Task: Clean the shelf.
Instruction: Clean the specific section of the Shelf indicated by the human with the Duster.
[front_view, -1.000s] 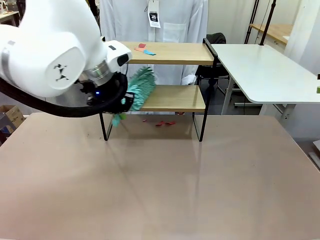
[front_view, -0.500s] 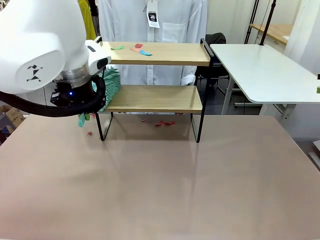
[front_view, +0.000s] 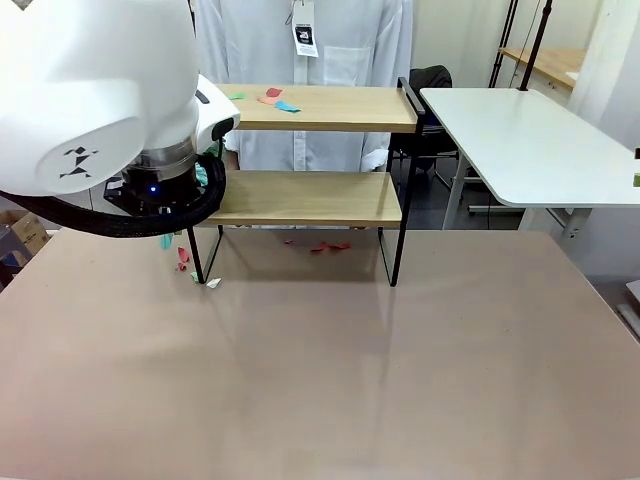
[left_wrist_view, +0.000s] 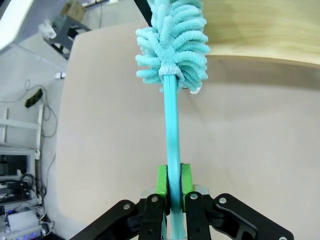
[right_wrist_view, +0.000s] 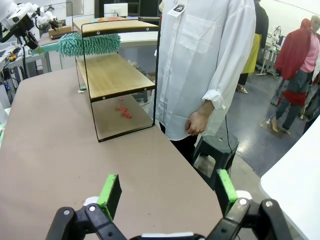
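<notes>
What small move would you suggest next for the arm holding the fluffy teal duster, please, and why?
Probably raise the fluffy teal duster, clamped in the left gripper, above the shelf's upper wooden board and sweep along it: coloured paper scraps lie there, and the duster head hangs just below that board.

Matt wood-and-black-metal shelf (front_view: 310, 197); fluffy cloth duster (left_wrist_view: 175, 35)

The shelf (front_view: 310, 198) is showing pale wood boards in a black frame, with red and blue scraps (front_view: 280, 100) at its top board's left end; the duster (left_wrist_view: 172, 40) is showing turquoise.
</notes>
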